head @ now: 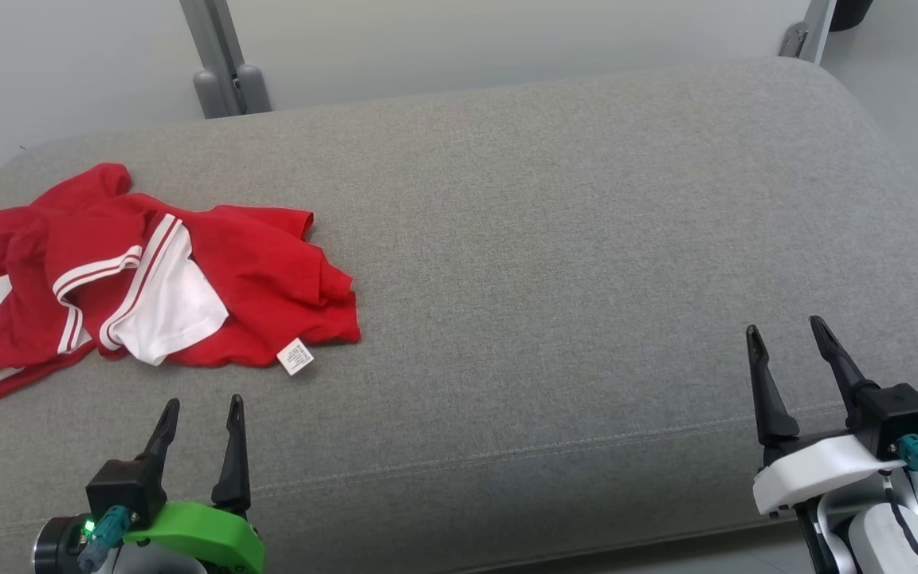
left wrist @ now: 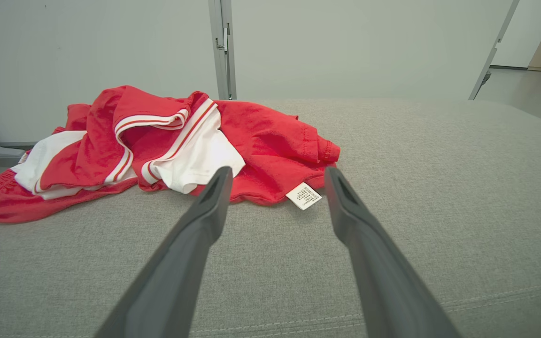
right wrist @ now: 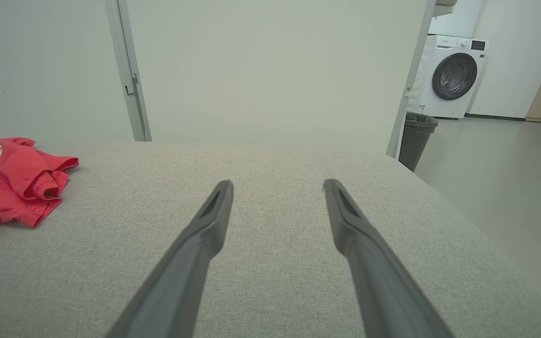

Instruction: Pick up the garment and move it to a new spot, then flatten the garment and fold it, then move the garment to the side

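A crumpled red garment (head: 260, 279) with white panels and striped trim lies bunched at the left of the grey cushioned surface (head: 586, 239); a white care label (head: 295, 356) sticks out at its near edge. My left gripper (head: 202, 406) hovers open just in front of the garment, apart from it; in the left wrist view the garment (left wrist: 270, 145) and label (left wrist: 304, 195) lie beyond that gripper (left wrist: 277, 174). My right gripper (head: 786, 328) stands open over bare cushion at the lower right. The right wrist view shows the garment (right wrist: 21, 188) far left of the right gripper (right wrist: 277, 184).
A grey partition wall with a metal post (head: 224, 72) stands behind the cushion. Beyond the cushion's right end are a dark waste bin (right wrist: 417, 138) and a white washing machine (right wrist: 451, 77) on open floor. The cushion's front seam (head: 507, 454) runs near both grippers.
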### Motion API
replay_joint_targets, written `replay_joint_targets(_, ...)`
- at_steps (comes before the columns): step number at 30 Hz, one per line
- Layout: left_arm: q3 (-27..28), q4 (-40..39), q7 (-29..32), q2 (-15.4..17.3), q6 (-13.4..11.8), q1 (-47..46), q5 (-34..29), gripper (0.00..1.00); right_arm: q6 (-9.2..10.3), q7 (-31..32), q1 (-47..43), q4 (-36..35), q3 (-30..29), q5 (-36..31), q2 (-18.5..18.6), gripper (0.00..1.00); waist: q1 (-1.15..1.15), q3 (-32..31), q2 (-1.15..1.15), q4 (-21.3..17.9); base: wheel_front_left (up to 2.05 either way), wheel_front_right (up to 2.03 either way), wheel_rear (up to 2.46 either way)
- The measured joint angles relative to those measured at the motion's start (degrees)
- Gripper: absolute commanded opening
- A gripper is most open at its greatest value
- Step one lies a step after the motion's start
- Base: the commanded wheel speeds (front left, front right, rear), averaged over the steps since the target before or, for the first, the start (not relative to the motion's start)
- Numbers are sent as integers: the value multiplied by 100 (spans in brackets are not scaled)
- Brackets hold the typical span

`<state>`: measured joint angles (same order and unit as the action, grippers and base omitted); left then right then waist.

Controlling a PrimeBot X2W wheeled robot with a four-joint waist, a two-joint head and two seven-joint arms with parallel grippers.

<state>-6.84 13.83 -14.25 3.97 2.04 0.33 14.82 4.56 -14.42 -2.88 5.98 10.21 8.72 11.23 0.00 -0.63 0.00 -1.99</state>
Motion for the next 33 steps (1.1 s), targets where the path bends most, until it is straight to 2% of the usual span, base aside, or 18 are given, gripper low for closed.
replay_joint_targets(33,120,57,0,-89,69,-1,-147,100,-111,0,-4,0,-100,-23,-55,100,0,-13,0,-2,9,-3,-6)
